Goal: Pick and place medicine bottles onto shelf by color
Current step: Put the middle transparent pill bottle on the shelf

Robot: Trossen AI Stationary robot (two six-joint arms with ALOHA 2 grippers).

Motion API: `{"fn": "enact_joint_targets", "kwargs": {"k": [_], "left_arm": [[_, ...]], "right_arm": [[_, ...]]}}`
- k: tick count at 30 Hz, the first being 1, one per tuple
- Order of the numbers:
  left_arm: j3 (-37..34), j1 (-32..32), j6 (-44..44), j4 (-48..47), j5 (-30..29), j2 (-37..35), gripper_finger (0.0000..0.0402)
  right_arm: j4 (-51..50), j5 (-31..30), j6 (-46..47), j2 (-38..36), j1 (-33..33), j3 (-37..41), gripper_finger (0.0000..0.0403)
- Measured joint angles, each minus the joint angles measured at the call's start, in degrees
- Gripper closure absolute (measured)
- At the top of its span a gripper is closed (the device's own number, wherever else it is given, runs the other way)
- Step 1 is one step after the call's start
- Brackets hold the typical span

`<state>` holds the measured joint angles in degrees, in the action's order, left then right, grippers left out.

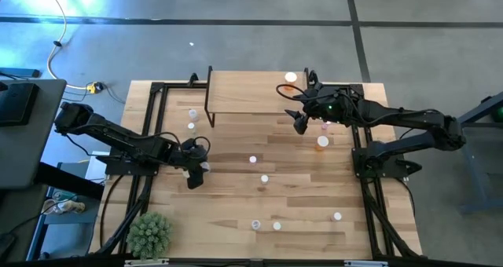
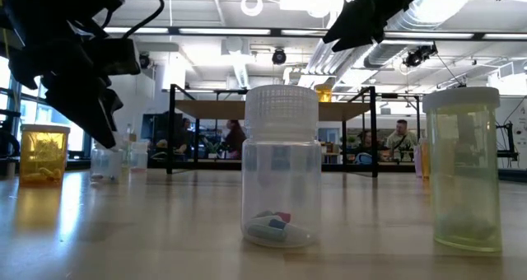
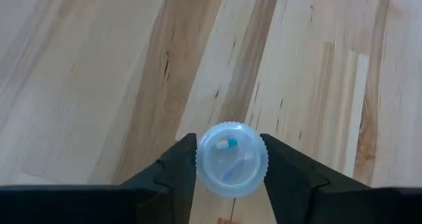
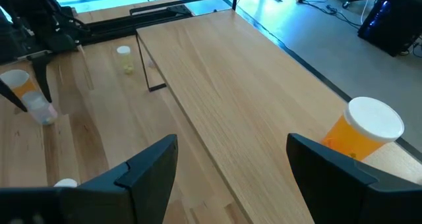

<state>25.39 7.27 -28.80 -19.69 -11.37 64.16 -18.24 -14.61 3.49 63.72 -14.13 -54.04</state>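
Bluish-clear bottle (image 3: 232,159) is sitting clamped in the left pincer (image 3: 231,178) above pale wood tabletop (image 3: 99,66). Right pincer (image 4: 231,165) is gaping over the shelf (image 4: 224,72).

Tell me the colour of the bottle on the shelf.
Orange bottle with a white cap, clearest in the right wrist view.

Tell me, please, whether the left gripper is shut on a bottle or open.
Shut on it: in the left wrist view the left gripper has both fingers against the bluish-clear bottle, seen cap-on.

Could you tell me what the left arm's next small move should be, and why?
Probably lift straight up: the left gripper has its fingers against both sides of a clear bottle, while the shelf lies farther back.
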Motion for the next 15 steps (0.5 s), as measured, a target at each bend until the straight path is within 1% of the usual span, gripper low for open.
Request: {"fn": "enact_joint_targets", "kwargs": {"k": [4, 8, 11, 15], "left_arm": [[0.0, 0.0, 0.0, 0.1, 0.0, 0.0, 0.0275], [0.0, 0.0, 0.7, 1.3, -0.2, 0.0, 0.0264], [0.2, -0.8, 3.1, 4.1, -1.2, -0.5, 0.0259], [3.9, -3.8, 7.8, 4.1, -2.6, -0.5, 0.0263]], "right_arm": [[0.0, 0.0, 0.1, 0.0, 0.0, 0.0, 0.0128], [0.0, 0.0, 0.1, 0.0, 0.0, 0.0, 0.0128], [0.0, 0.0, 0.5, 0.0, 0.0, 0.0, 0.0128], [0.0, 0.0, 0.5, 0.0, 0.0, 0.0, 0.0128]]}}
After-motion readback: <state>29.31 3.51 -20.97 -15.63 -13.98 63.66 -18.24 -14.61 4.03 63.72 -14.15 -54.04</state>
